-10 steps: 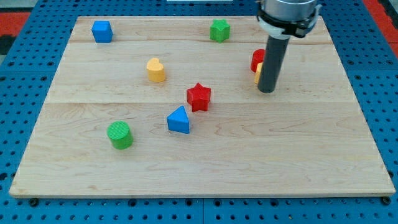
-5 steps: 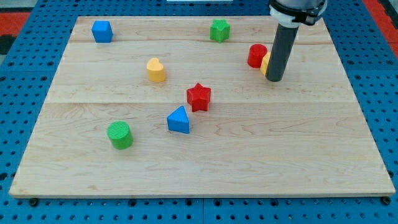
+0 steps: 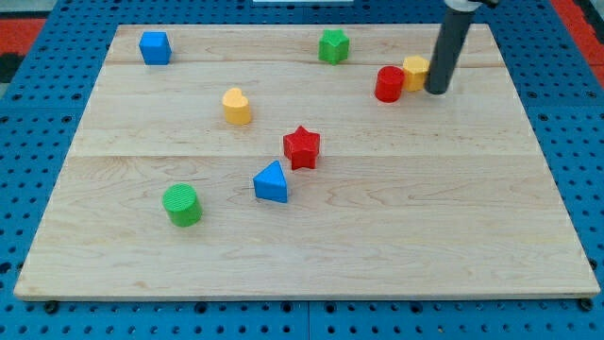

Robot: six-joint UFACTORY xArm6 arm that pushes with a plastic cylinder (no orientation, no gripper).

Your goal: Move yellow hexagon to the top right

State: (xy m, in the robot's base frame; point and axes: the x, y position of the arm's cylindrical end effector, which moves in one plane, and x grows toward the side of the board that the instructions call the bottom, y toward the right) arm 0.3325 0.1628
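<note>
The yellow hexagon (image 3: 414, 72) sits near the board's top right, touching the red cylinder (image 3: 389, 84) on its left. My tip (image 3: 437, 91) rests on the board just right of the yellow hexagon, against or very close to its right side. The rod rises to the view's top edge.
A green star-like block (image 3: 332, 45) lies at top centre and a blue cube (image 3: 155, 47) at top left. A yellow rounded block (image 3: 237, 106), a red star (image 3: 302, 147), a blue triangle (image 3: 272, 182) and a green cylinder (image 3: 181, 204) lie in the board's middle and lower left.
My tip has moved up and to the right. The yellow hexagon has shifted up and right with it, from beside the red cylinder's lower right to its upper right.
</note>
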